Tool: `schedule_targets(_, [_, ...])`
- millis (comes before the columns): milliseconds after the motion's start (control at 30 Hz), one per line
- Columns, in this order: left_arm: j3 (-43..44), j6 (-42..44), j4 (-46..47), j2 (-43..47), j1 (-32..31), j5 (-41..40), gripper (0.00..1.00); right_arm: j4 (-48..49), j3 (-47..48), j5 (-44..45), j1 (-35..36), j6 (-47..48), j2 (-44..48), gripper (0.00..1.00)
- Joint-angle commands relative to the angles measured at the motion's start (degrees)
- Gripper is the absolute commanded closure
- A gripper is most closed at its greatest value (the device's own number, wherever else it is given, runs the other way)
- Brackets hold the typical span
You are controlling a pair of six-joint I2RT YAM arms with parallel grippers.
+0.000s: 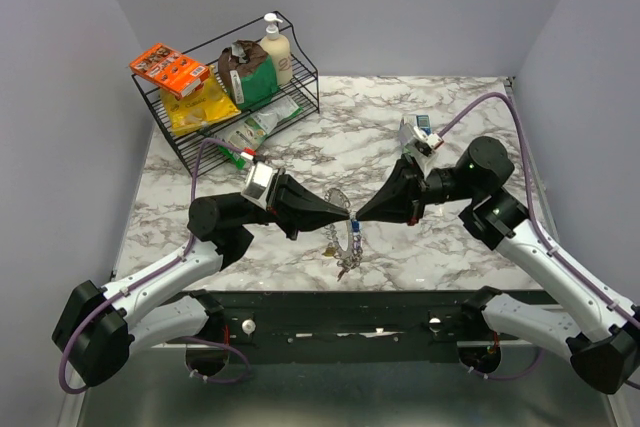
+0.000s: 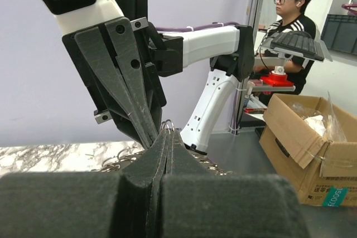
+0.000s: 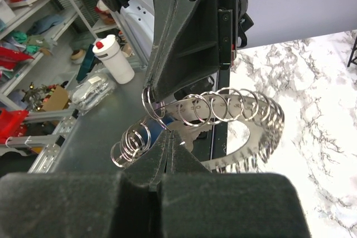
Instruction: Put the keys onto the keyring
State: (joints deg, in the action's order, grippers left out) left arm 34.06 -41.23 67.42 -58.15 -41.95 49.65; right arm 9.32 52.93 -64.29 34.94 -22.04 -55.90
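White-shelled arms with black joints, purple cables, black wedge-shaped hands (green LEDs lit).

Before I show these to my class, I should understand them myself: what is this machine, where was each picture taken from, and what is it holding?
These are two robot arms bolted at the near edge of a marble table. The overhead picture looks down from behind them. The other two come from small cameras on each wrist, looking along that arm's own fingers.

The left gripper and right gripper meet tip to tip in the middle, both pinched shut on the keyring, a loop strung with many small split rings. Keys hang from it below. A wire rack of packets and a bottle stands far left.
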Motion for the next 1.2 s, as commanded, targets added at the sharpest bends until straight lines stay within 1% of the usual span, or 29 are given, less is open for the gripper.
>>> schedule_targets(0, [2.5, -0.2, 3.3, 0.1, 0.2, 0.5, 1.00, -1.3, -0.2, 1.0, 0.8, 0.4, -1.1, 1.00])
schedule_targets(500, [2.8, -0.4, 2.8, -0.2, 0.2, 1.4, 1.00, -1.7, 0.2, 1.8, 2.5, 0.8, -2.6, 0.99])
schedule_targets(667, [2.6, 0.1, 2.2, 0.3, 0.2, 1.5, 1.00, -4.7, 0.2, 3.1, 2.5, 3.3, -0.8, 0.98])
schedule_targets(700, [2.6, 0.4, 1.4, 0.4, 0.2, 1.6, 1.00, -4.9, -0.1, 4.3, 2.5, 3.7, -0.2, 0.96])
schedule_targets(733, [2.5, 0.5, 1.1, 0.5, 0.2, 1.7, 1.00, -5.2, -0.3, 5.0, 2.4, 4.5, 0.4, 0.89])
schedule_targets(800, [2.4, 1.1, 0.4, 1.0, 0.2, 1.9, 1.00, -7.6, 0.0, 7.2, 2.5, 6.0, 2.1, 0.78])
schedule_targets(833, [2.5, 1.2, 0.0, 1.2, 0.2, 2.1, 1.00, -8.4, 0.2, 7.9, 2.5, 7.1, 2.7, 0.67])
schedule_targets(900, [2.4, 1.4, -0.7, 1.5, 0.2, 2.3, 1.00, -11.1, 0.9, 9.0, 2.6, 8.3, 3.7, 0.59])
schedule_targets(933, [2.4, 1.8, -1.0, 1.8, 0.2, 2.6, 1.00, -11.8, 1.3, 9.2, 2.5, 9.3, 3.9, 0.51])
schedule_targets(1000, [2.6, 1.9, -1.9, 2.1, 0.2, 3.0, 1.00, -13.8, 2.4, 9.6, 2.5, 10.3, 4.4, 0.44])
schedule_targets(1033, [2.8, 2.1, -2.2, 2.1, 0.2, 3.3, 1.00, -14.2, 2.7, 9.9, 2.4, 11.0, 4.4, 0.37])
schedule_targets(1133, [2.8, 2.2, -2.7, 2.4, 0.2, 3.7, 1.00, -14.7, 3.8, 9.5, 2.5, 11.1, 5.0, 0.28])
schedule_targets(1167, [2.8, 2.2, -2.8, 2.5, 0.2, 3.9, 1.00, -14.6, 4.1, 9.2, 2.5, 11.1, 5.3, 0.27])
